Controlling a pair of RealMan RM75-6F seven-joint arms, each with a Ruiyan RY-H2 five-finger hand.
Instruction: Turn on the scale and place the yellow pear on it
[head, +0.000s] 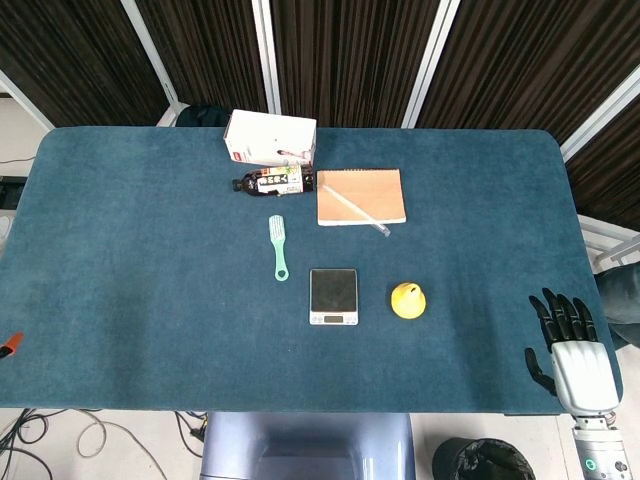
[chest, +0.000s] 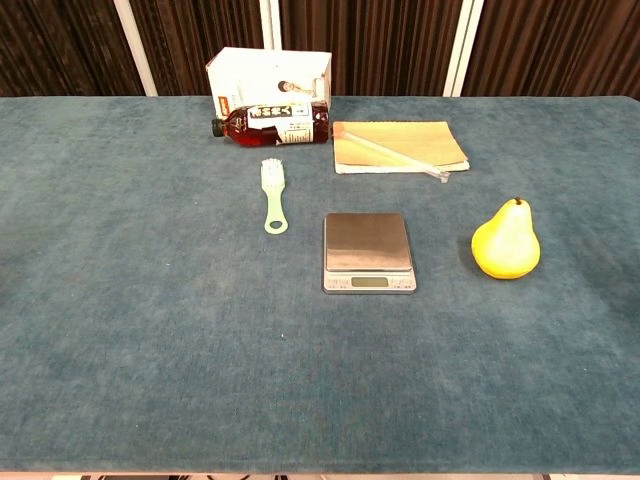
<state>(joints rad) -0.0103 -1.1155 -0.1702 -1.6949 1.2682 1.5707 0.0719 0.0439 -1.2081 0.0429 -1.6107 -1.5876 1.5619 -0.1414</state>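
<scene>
Head view shows the right robot hand (head: 578, 345) nearest, at the desk's (head: 130, 250) near right corner, fingers spread, holding nothing; only the left robot hand's tip shows, at the left edge. Farther in, the scale (chest: 368, 252) sits mid-desk, apparently not switched on, platform bare. Just right, the yellow pear (chest: 506, 241) stands upright, untouched. Both steps remain.
</scene>
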